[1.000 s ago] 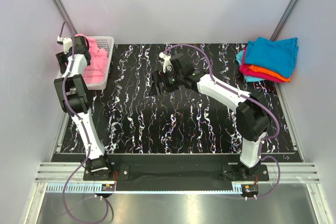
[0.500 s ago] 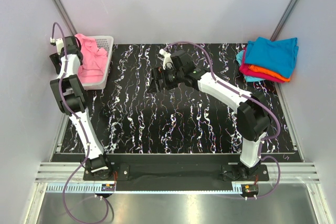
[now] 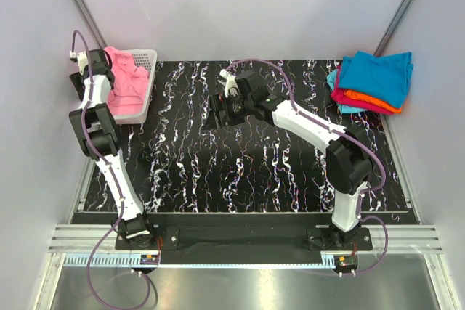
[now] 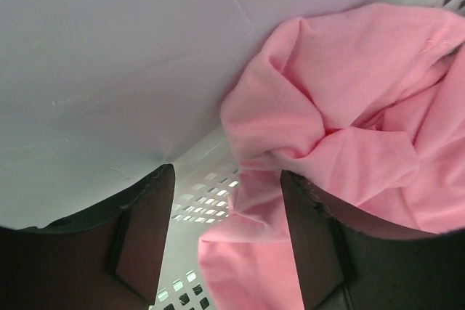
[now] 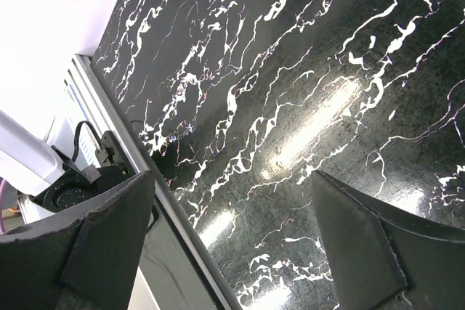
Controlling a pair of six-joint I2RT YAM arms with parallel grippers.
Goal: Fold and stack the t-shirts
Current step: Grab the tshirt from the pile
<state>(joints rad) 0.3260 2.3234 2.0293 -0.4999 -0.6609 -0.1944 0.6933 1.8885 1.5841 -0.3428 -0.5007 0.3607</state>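
Pink tee (image 4: 349,128) lies bunched in white mesh basket (image 3: 149,56), far-left of table (image 3: 240,172). L gripper (image 4: 225,179) has jaws apart w/ a fold btwn them, not pinched yet. I'd go deeper, bite one layer, lift clear. R gripper (image 5: 232,179) is wide, empty, mid-table. L wrist cam shows the fold; only top cam shows folded stack (image 3: 374,78) far right.

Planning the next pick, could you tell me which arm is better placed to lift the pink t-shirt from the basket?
Left. The left end effector, open, hovers over the pink t-shirt in the basket; the right end effector is open above the table, well away.
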